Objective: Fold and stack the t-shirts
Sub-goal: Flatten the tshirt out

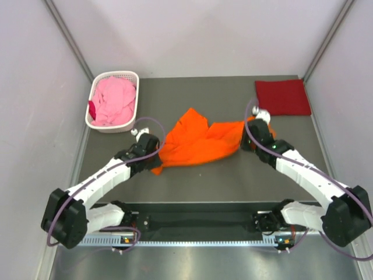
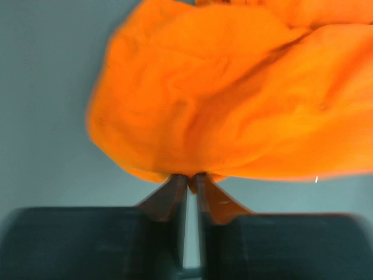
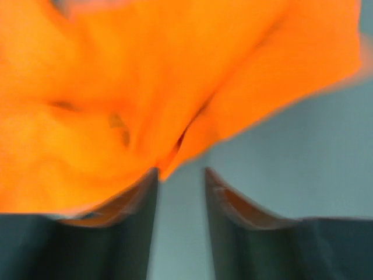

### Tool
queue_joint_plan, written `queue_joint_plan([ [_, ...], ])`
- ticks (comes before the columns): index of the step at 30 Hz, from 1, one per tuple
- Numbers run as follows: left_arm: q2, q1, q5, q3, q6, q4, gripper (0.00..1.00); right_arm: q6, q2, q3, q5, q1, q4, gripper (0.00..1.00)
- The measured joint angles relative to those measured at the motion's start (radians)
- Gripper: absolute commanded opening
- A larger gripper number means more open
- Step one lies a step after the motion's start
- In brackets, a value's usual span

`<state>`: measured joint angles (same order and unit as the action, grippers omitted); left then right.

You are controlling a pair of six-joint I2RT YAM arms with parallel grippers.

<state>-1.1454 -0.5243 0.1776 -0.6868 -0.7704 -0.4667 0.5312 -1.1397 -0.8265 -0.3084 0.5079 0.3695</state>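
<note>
Orange t-shirt (image 1: 195, 143) lies crumpled mid-table on the dark grey mat (image 1: 233, 181), pale walls (image 1: 192, 35) around, long axis running left to right. My left gripper (image 2: 191, 175) is clamped on its near-left corner; my right gripper (image 3: 180, 175) has its jaws apart at the right end. Dark red t-shirt (image 1: 282, 97) lies folded far right, pink t-shirt (image 1: 113, 100) in the basket (image 1: 131, 74) far left

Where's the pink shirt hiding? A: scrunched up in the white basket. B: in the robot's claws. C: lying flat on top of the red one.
A: the pink t-shirt sits bunched up inside the white basket at the far left of the table.
</note>
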Motion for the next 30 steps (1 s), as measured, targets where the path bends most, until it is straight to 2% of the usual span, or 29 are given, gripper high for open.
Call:
queue_joint_plan([
  [1, 0.012, 0.000, -0.007, 0.020, -0.003, -0.019, 0.23, 0.024, 0.000, 0.068, 0.018, 0.000, 0.053, 0.50],
  [2, 0.031, 0.000, -0.016, 0.033, -0.008, -0.033, 0.27, 0.041, 0.000, 0.084, 0.023, 0.000, 0.076, 0.53],
  [3, 0.048, 0.000, -0.027, 0.033, -0.007, -0.037, 0.42, 0.050, 0.001, 0.093, 0.030, 0.000, 0.114, 0.56],
  [4, 0.067, 0.000, -0.033, 0.029, 0.006, -0.032, 0.51, 0.068, 0.003, 0.092, 0.033, 0.000, 0.142, 0.60],
  [7, 0.100, 0.000, -0.056, -0.022, 0.026, -0.023, 0.63, 0.097, 0.017, 0.050, 0.026, 0.000, 0.181, 0.63],
  [14, -0.024, 0.000, -0.049, -0.186, 0.086, 0.013, 0.61, 0.146, -0.091, -0.154, -0.008, -0.073, 0.193, 0.63],
  [19, -0.143, 0.002, -0.055, -0.177, 0.091, 0.018, 0.59, 0.151, -0.316, -0.305, 0.013, -0.168, 0.207, 0.61],
  [21, -0.168, 0.004, -0.058, -0.167, 0.092, 0.017, 0.55, 0.176, -0.415, -0.387, 0.022, -0.204, 0.231, 0.61],
  [30, -0.192, 0.008, -0.062, -0.166, 0.124, -0.005, 0.53, 0.312, -0.760, -0.741, 0.041, -0.261, 0.362, 0.55],
])
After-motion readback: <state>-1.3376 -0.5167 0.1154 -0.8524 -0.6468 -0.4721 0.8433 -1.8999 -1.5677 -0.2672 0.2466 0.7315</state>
